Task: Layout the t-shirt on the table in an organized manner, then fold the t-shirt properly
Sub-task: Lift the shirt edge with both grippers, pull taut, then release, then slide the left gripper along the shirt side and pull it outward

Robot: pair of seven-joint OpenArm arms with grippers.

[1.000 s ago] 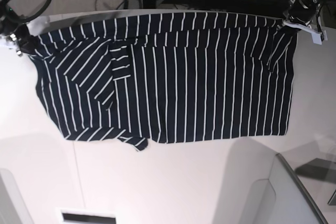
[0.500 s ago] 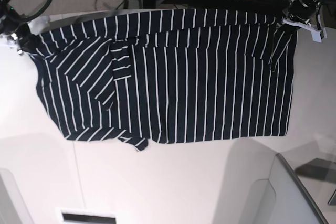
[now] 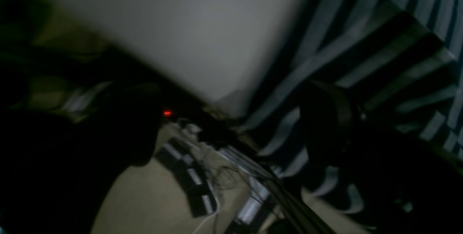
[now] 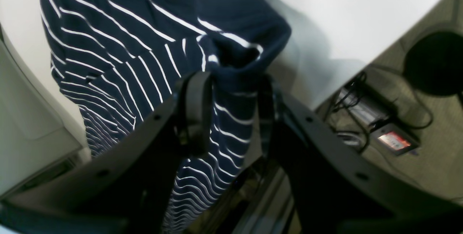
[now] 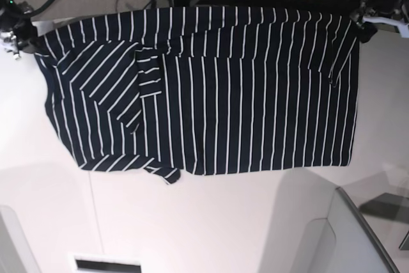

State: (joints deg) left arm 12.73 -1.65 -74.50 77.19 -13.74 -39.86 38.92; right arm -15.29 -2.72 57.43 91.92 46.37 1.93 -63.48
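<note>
Right gripper (image 4: 231, 114) is sitting with its jaws a bit apart, a bunched corner of the t-shirt (image 5: 211, 87) between them, so it looks like it's letting go. Left gripper (image 5: 364, 27) is at the opposite far corner; its jaws are wide open. The shirt is lying spread on the table (image 5: 211, 222), far edge at the rim. I'd guess layout is wrapping up, folding next.

The t-shirt (image 5: 211, 87) lies spread across the table (image 5: 211, 222).
</note>
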